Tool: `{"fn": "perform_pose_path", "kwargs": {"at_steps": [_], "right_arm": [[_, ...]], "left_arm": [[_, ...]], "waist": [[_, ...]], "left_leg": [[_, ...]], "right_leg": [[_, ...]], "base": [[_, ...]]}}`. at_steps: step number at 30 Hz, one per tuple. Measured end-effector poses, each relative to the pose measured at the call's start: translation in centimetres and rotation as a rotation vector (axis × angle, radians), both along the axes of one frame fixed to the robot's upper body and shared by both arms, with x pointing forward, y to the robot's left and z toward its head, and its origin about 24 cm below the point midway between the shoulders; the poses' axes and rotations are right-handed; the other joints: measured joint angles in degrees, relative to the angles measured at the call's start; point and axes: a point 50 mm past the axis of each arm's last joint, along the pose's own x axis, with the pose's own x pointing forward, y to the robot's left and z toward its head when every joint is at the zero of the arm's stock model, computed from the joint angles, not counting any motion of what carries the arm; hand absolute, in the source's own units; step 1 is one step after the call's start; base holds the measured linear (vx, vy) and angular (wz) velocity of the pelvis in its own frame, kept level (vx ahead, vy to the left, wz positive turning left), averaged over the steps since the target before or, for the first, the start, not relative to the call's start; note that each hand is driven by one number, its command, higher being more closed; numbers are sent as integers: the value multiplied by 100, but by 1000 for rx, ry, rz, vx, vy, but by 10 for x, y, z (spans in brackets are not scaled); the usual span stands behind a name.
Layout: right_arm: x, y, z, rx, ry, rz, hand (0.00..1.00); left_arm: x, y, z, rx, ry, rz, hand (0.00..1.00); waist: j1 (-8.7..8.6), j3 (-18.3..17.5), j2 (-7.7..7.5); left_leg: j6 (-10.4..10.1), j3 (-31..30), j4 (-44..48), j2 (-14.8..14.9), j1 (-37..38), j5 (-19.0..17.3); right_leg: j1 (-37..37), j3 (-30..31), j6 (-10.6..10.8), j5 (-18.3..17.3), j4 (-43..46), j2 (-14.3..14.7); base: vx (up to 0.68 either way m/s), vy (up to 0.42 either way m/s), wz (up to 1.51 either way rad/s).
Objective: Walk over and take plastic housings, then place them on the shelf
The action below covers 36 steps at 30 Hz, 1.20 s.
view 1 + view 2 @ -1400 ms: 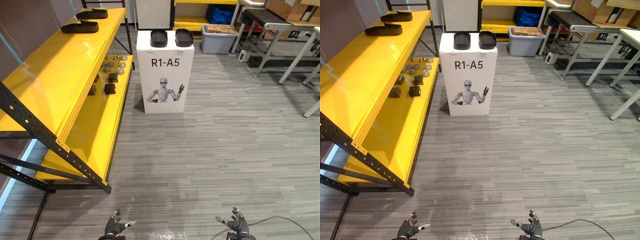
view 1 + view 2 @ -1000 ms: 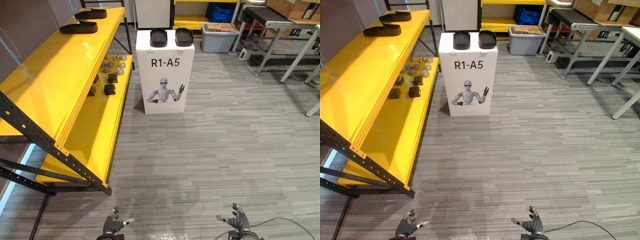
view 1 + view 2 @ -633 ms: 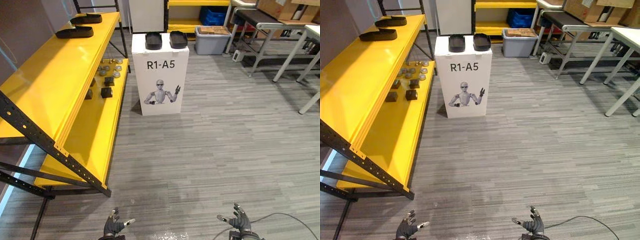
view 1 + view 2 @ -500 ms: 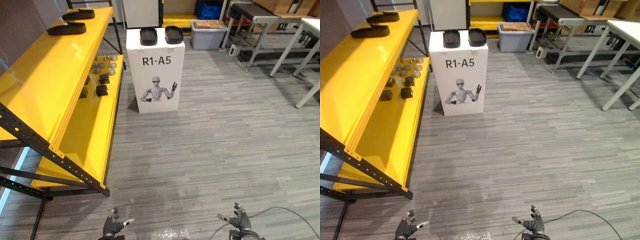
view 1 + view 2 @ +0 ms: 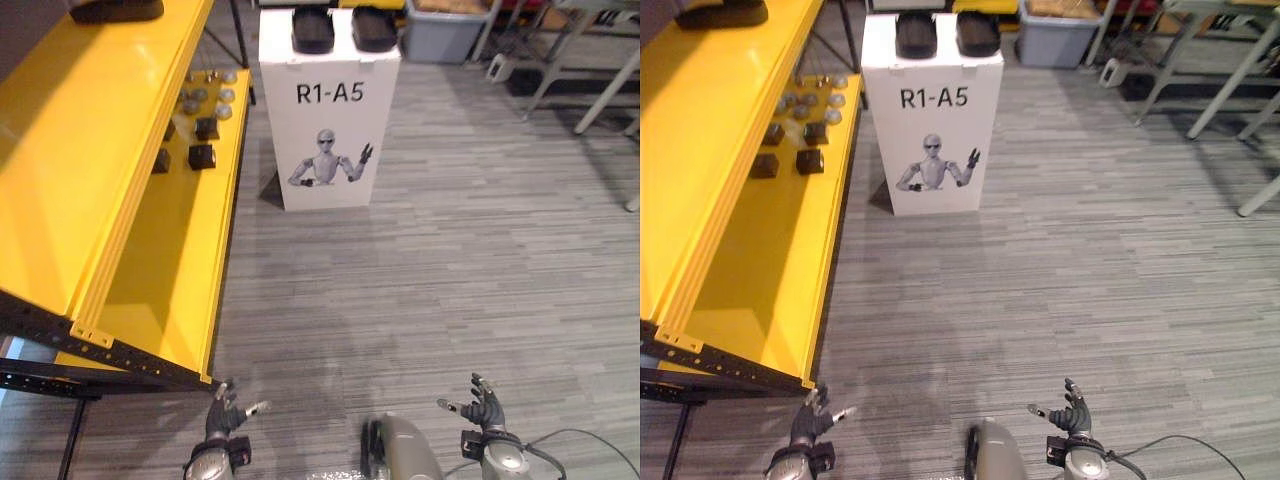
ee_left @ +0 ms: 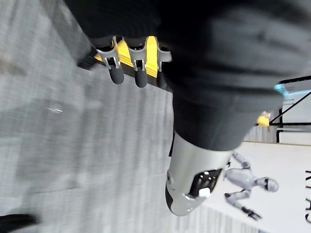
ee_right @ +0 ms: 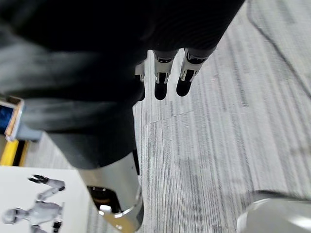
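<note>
Workshop: yellow shelving (image 5: 90,150), workbenches (image 5: 1220,40)

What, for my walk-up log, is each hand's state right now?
Left hand: open, holding nothing.
Right hand: open, holding nothing.

At the upper left of the left eye view, the top edge cuts off a black housing (image 5: 115,10) on the yellow shelf (image 5: 90,150). The grey bin (image 5: 445,35) at upper right is cropped too. The small parts (image 5: 205,97) on the lower board (image 5: 190,230) are too small to identify.

Two black housings (image 5: 918,35), seemingly flat, paired atop box (image 5: 931,120).
</note>
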Motion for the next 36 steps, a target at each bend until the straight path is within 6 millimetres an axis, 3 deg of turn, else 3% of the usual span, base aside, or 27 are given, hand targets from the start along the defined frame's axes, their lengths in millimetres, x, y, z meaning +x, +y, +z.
{"fn": "perform_pose_path", "kwargs": {"at_steps": [1, 2, 4, 5, 6, 9, 11, 12, 14, 15, 16, 17, 18, 19, 21, 22, 23, 25, 27, 28, 31, 32, 33, 34, 35, 36], "right_arm": [[0, -3, 0, -13, 8, 5, 0], [10, 0, 5, -9, -22, 15, 0], [17, 5, 11, -8, -58, 36, 0], [16, 12, 11, -4, -63, 64, 0], [16, 22, 13, 18, -84, 75, 0], [23, 37, 19, 50, -143, 85, 0], [23, 39, 17, 73, -140, 70, 0], [22, 38, 14, 74, -125, 66, 0], [14, 31, 5, 81, -80, 20, 0], [12, 29, 3, 84, -70, 3, 0], [7, 27, -3, 87, -36, -12, 0], [4, 30, -7, 97, -12, -13, 0], [2, 30, -8, 98, -8, -14, 0], [0, 28, -9, 95, 0, -18, 0], [0, 29, -12, 108, 15, -31, 0], [-2, 31, -13, 112, 20, -33, 0], [-5, 35, -16, 123, 31, -32, 0], [-8, 39, -18, 136, 38, -29, 0], [-6, 45, -17, 140, 37, 8, 0], [-5, 47, -17, 142, 35, 15, 0], [-8, 48, -20, 139, 54, 18, 0], [-11, 46, -22, 137, 67, 15, 0], [-13, 45, -23, 133, 78, 14, 0], [-16, 40, -26, 120, 104, 12, 0], [-11, 39, -23, 115, 90, 12, 0], [-11, 37, -23, 112, 88, 6, 0]], "left_arm": [[2, -4, -1, -15, 2, 2, 0], [6, -6, 0, -16, -10, -1, 0], [6, -12, -1, -38, -10, 4, 0], [1, -17, -4, -54, 0, 10, 0], [0, -19, -2, -63, -10, 4, 0], [2, -20, 2, -65, -34, 4, 0], [0, -24, 2, -78, -38, 7, 0], [-2, -24, 1, -78, -32, 6, 0], [-11, -26, -3, -83, -3, 5, 0], [-12, -26, -4, -84, 2, 7, 0], [-14, -25, -5, -82, 8, 10, 0], [-16, -24, -6, -79, 14, 14, 0], [-16, -23, -6, -76, 17, 13, 0], [-13, -24, -5, -77, 12, 10, 0], [-14, -30, -7, -85, 21, -14, 0], [-14, -32, -8, -86, 25, -27, 0], [-11, -36, -7, -84, 23, -51, 0], [-10, -37, -7, -83, 22, -58, 0], [-7, -36, -5, -79, 13, -54, 0], [-5, -36, -4, -78, 9, -55, 0], [-6, -33, -8, -81, 25, -36, 0], [-7, -29, -10, -71, 39, -27, 0], [-8, -28, -11, -69, 46, -26, 0], [-11, -32, -16, -78, 72, -26, 0], [-10, -33, -16, -84, 73, -24, 0], [-10, -35, -16, -90, 71, -23, 0]], "waist": [[3, 6, 148], [-4, -20, 176], [-12, 32, 205], [49, 63, 162], [143, 75, 151], [347, 140, -20], [476, 166, -24], [492, 170, -24], [618, 169, -21], [651, 159, -4], [732, 142, -15], [739, 57, -171], [709, 22, -258], [673, 7, -299], [670, 6, -312], [627, 7, -316], [525, 24, -339], [500, 14, -341], [402, -11, -331], [382, -6, -320], [335, 43, -251], [263, 13, -305], [203, -4, -303], [216, -21, -140], [275, -23, -119], [267, -23, -117]], "left_leg": [[-73, -12, 141, 135, 8, -32], [-420, -10, 641, 226, -260, 237], [-242, 59, 2018, 234, -714, 1116], [-241, 76, 3229, 354, -1078, 1689], [-263, 241, 4352, 537, -1498, 1500], [-206, 703, 5203, 738, -2512, 1194], [-272, 1019, 4482, 608, -3378, 960], [-281, 1042, 4047, 502, -3468, 936], [-315, 872, 1672, -6, -3488, 1107], [-347, 812, 1082, -79, -3460, 1275], [-273, 669, 705, -187, -3353, 1971], [35, 658, 823, -373, -3350, 2126], [120, 724, 988, -442, -3413, 1935], [172, 824, 1203, -496, -3456, 1693], [313, 1054, 1346, -562, -3070, 1298], [362, 1068, 1297, -638, -2796, 1152], [439, 1019, 1235, -750, -2297, 905], [458, 1009, 1105, -774, -1771, 721], [407, 898, 714, -706, -1189, 588], [353, 850, 615, -629, -1023, 533], [267, 702, 425, -270, -474, 483], [161, 535, 411, -192, -377, 429], [61, 428, 410, -132, -315, 373], [-57, 271, 441, 97, -229, 336], [-270, 189, 570, 160, -302, 515], [-345, 152, 687, 155, -306, 628]], "right_leg": [[-17, -139, -58, -145, 183, 55], [25, -204, -173, -377, 262, 91], [590, -283, -277, -604, 10, 169], [1267, -244, -346, -675, -387, 260], [1892, -177, -420, -723, -759, 384], [2786, -61, -493, -780, -1412, 438], [3308, 47, -444, -881, -1883, 441], [3414, 80, -424, -940, -1908, 416], [3801, 326, -309, -1203, -2035, 346], [3887, 383, -271, -1286, -2073, 350], [3998, 587, -214, -1485, -2051, 319], [3967, 755, -146, -1754, -1865, 155], [3905, 795, -98, -1881, -1682, 45], [3792, 841, 49, -2017, -1334, -75], [3355, 1038, 310, -2077, 240, -233], [2996, 1028, 691, -1862, 1342, -324], [2398, 983, 1074, -1555, 2999, -502], [1933, 802, 885, -1662, 3837, -647], [1253, 374, 706, -1768, 3788, -767], [988, 240, 704, -1770, 3497, -745], [747, 287, 605, -1624, 1148, -372], [803, 491, 557, -983, 69, -240], [913, 501, 500, -392, -164, -183], [1025, 426, 171, -181, -179, 27], [945, 384, 13, -343, 156, 17], [991, 313, -31, -479, 262, -20]], "base": [[674, -249, 33], [669, -238, 12], [658, -242, 13], [611, -206, 3], [688, -224, -5], [494, -148, -14], [398, -69, -16], [454, 34, -24], [573, 106, -45], [487, 147, -62], [504, 160, -68], [516, 152, -60], [441, 104, -34], [539, 119, -41], [588, 144, -44], [631, 141, 0], [629, 119, 11], [453, 42, 8], [526, -32, 12], [491, -76, 17], [567, -166, 30], [565, -234, 56], [483, -218, 54], [573, -278, 29], [550, -273, 23], [678, -363, 69]]}}
